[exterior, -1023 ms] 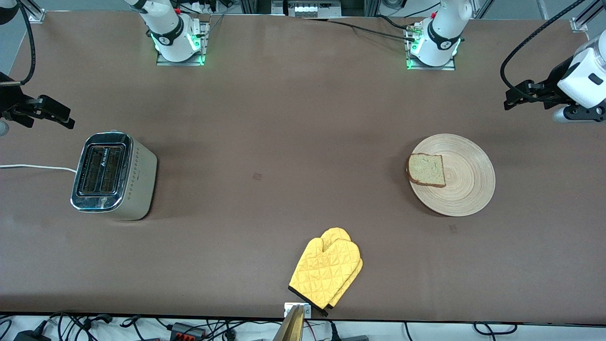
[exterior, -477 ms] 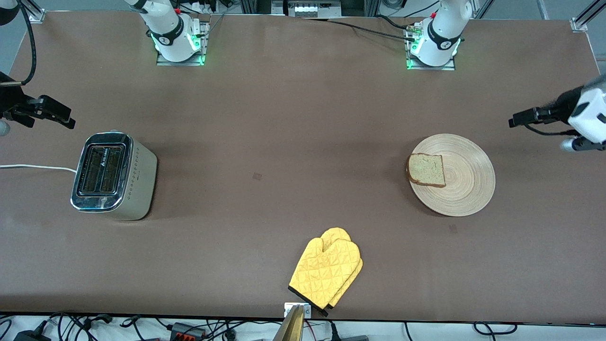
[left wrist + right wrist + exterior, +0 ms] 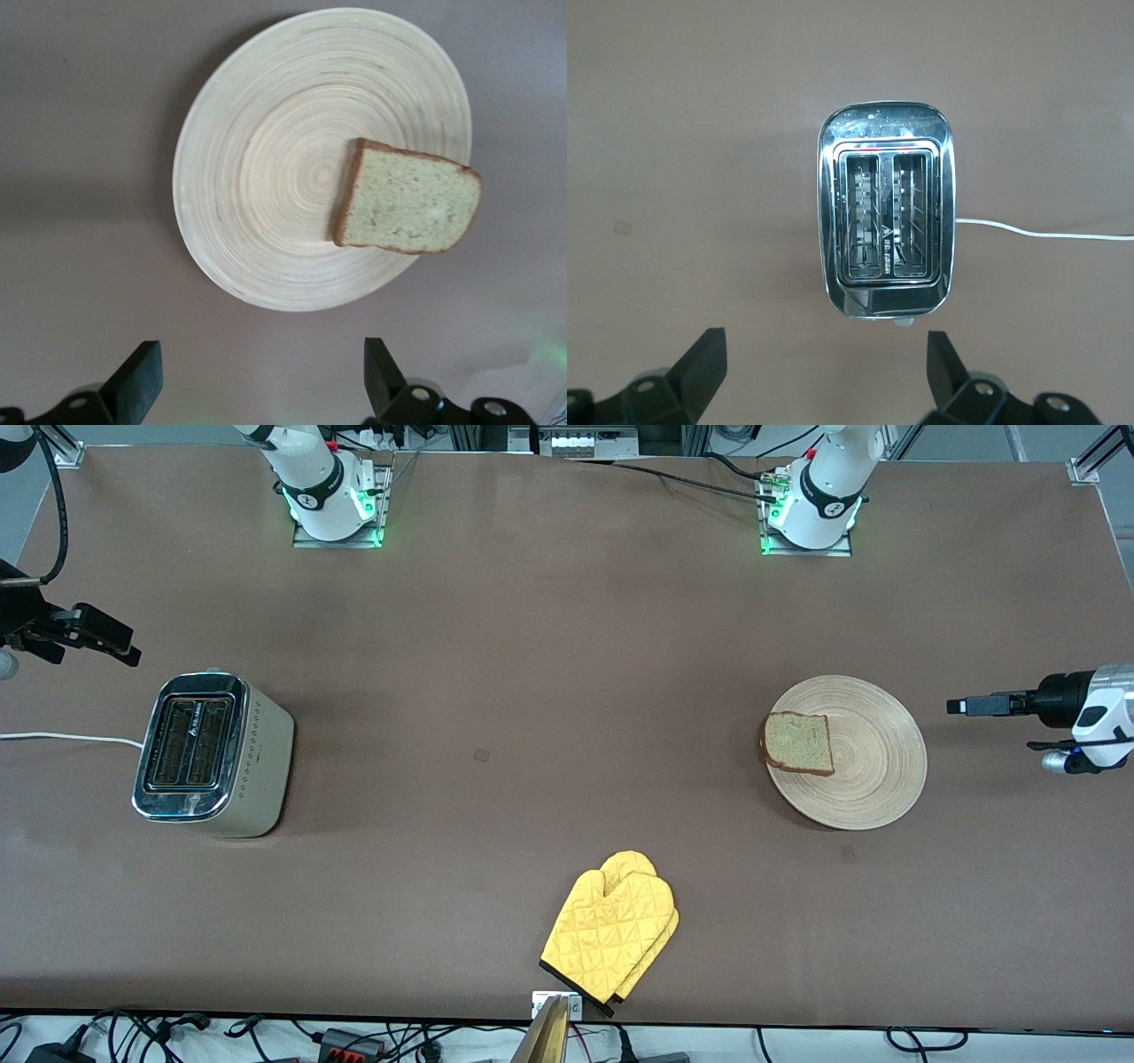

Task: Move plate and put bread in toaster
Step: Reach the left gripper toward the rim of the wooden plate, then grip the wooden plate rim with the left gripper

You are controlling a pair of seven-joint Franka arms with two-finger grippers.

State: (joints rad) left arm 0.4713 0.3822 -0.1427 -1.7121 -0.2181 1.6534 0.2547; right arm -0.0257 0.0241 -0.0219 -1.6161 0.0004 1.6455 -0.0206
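Left hand (image 3: 961, 707) is up over the brown desk (image 3: 567, 691) at the left arm's end, just beside the plate's rim, fingers (image 3: 133, 385) spread wide apart, nothing between them. Right hand (image 3: 120, 646) is up over the desk at the right arm's end, close to the toaster, fingers (image 3: 700, 363) also spread wide and empty; right arm waits.

Near to far:
- Pair of yellow quilted oven mitts (image 3: 613, 932), stacked, flat on the desk at the edge nearest the front camera, mid-desk. Well apart from everything else.
- Round light tan wooden plate with ring grain (image 3: 873, 775), toward the left arm's end. One squarish slice of pale speckled bread with dark brown crust (image 3: 799, 743) lies flat on it, off-centre, on the side toward the toaster, its crust edge overhanging the rim slightly.
- Boxy cream-beige two-slot toaster with chrome top (image 3: 213, 755), toward the right arm's end, upright. Both slots look empty in the right wrist view. White cord (image 3: 62, 737) runs off toward the desk end.

Open desk between plate and toaster; mitts sit nearer the front camera than that line. Nothing lies between left hand and plate.
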